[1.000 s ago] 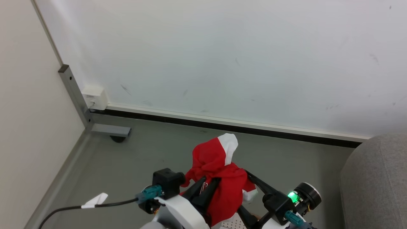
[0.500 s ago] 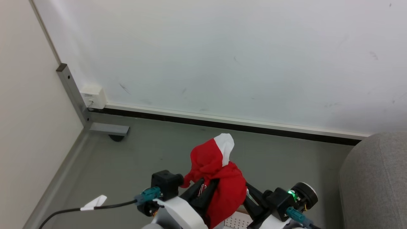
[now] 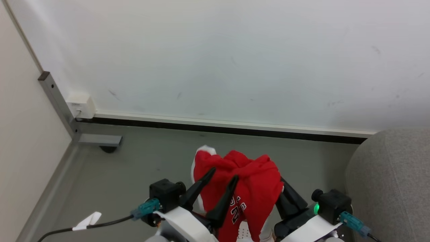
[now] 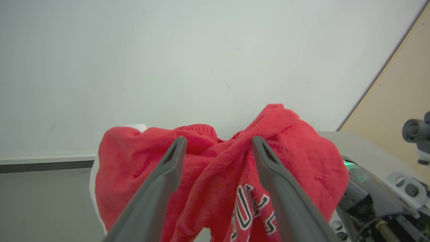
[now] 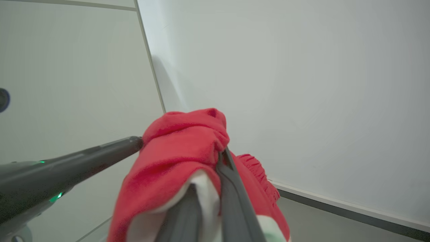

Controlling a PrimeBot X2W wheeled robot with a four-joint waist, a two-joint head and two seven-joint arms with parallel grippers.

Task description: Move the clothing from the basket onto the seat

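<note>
Your left gripper [image 3: 224, 174] has just let go and its fingers now stand wide apart against the clothing [image 3: 255, 181]. Your right gripper [image 5: 215, 161] has clamped onto it instead. The red bundle hangs at 6 o'clock, the seat [image 3: 389, 174] at 3 o'clock: the handover looks done, so carry it right.
</note>
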